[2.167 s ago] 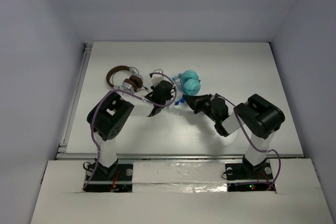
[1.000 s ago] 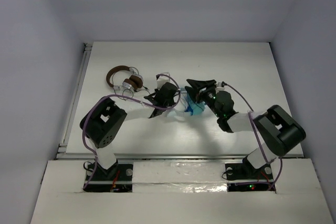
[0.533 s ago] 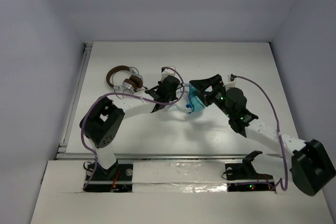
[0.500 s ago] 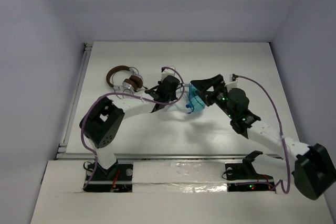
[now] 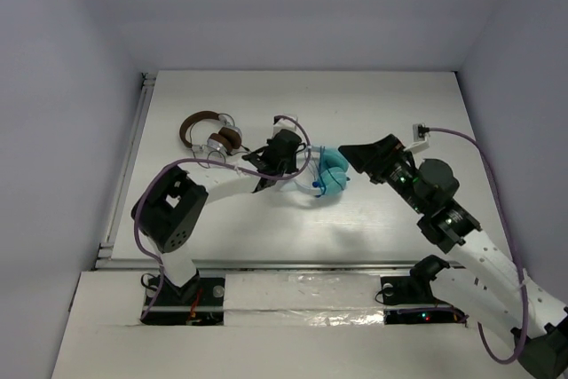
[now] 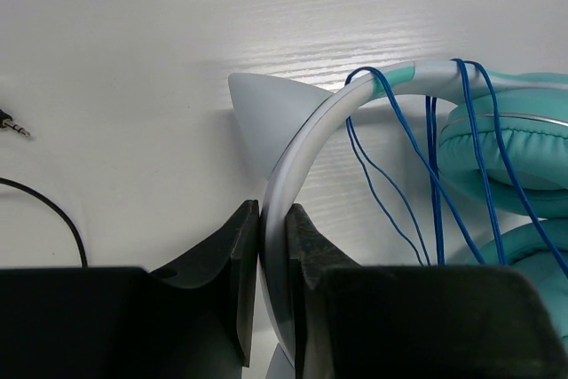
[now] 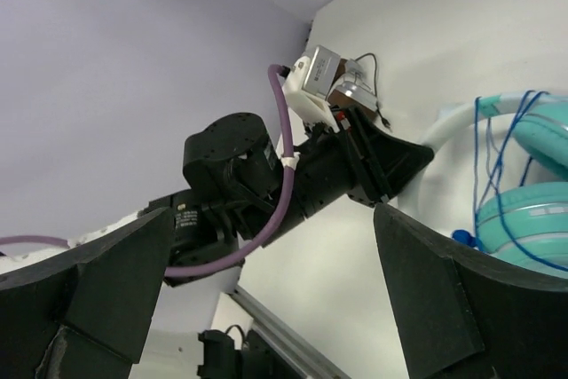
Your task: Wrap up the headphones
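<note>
**Task object.** The headphones [image 5: 330,172] lie on the white table [image 5: 266,219] near its centre, between the two grippers. The teal ear cups [image 6: 508,150] sit to the right and the white headband [image 6: 306,135] arcs to the left.

**Left gripper** [image 5: 282,152]. Its jaws are clamped together on the headband, which passes edge-on through the narrow gap between the two black fingers [image 6: 232,259].

**Right gripper** [image 5: 348,150]. Its jaws are spread wide apart and hold nothing. It sits just right of the ear cups; it does not touch them.

**Other item.** Brown-banded headphones [image 5: 209,130] rest on the table to the left of and slightly beyond the left gripper.

**View-specific detail.**
- Top view only: both arms, both pairs of headphones and their relative placing.
- Left wrist view only: a pointed, cat-ear-shaped tab [image 6: 264,106] on the headband just ahead of the fingers; the thin blue cable [image 6: 435,175] looped several times over the headband and down across the ear cups; a thin black cable [image 6: 49,206] and a jack plug [image 6: 12,123] on the table at the left.
- Right wrist view only: the left gripper seen from the opposite side, meeting the headband end-on, with the cable strands running down over the stacked ear cups.
</note>
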### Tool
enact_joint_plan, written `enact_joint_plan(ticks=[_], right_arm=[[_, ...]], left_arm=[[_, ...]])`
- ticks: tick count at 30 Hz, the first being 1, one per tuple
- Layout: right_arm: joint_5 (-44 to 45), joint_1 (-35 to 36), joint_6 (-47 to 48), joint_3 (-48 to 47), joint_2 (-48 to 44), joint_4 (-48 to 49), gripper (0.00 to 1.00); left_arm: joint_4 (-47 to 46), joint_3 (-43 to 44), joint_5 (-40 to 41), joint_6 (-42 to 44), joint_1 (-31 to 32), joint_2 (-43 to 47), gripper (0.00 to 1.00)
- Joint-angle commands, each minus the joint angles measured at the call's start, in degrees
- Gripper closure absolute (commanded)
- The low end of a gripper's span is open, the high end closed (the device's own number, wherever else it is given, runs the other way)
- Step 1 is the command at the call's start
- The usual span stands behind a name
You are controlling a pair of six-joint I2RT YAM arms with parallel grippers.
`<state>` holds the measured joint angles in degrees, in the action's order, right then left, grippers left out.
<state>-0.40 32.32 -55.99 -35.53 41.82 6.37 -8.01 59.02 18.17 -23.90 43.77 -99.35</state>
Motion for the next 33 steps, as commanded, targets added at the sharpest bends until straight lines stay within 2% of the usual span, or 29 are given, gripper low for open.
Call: enact_joint_plan(ticks=[1,8,9,15,23,27,28,31,32,33], right_arm=[[2.0,0.2,6.1,-3.6,-5.7,-6.2,0.0],[8.4,0.2,10.0,-7.8,-15.0,-16.9,0.0],[8.6,0.2,10.3,-8.1,-15.7,-17.8,0.0],[8.6,0.2,11.6,-9.8,-17.2,-20.4,0.0],[10.4,0.2,14.6,-12.0,-19.3,-23.2,0.0],[11.9,0.2,15.6,-12.4,-20.3,-24.0,0.0],[12.1,0.2,16.0,-12.3,-20.5,-24.1,0.0],[12.2,0.2,16.3,-12.5,-20.6,-24.4,0.0],[12.3,0.2,16.4,-12.5,-20.6,-24.5,0.0],[12.4,0.2,16.6,-12.5,-20.6,-24.8,0.0]], left_arm=[[-5.5,-0.5,-1.2,0.1,-0.1,6.4,1.0],[-3.7,-1.0,-0.6,0.3,-0.1,9.4,1.0],[-3.7,-1.4,-0.4,0.2,-0.1,9.9,0.95],[-3.6,-3.3,0.6,0.3,-0.1,14.3,0.84],[-3.2,-4.3,1.0,0.6,-0.1,20.3,0.76],[-5.3,-5.8,-0.1,0.8,-0.1,25.1,0.63],[-5.5,-5.9,-0.3,1.1,-0.1,26.0,0.57],[-4.6,-5.1,-0.5,1.6,-0.1,26.5,0.48],[-4.4,-4.9,-0.5,1.8,-0.1,26.6,0.37],[-4.0,-4.7,-0.6,1.8,-0.1,26.6,0.31]])
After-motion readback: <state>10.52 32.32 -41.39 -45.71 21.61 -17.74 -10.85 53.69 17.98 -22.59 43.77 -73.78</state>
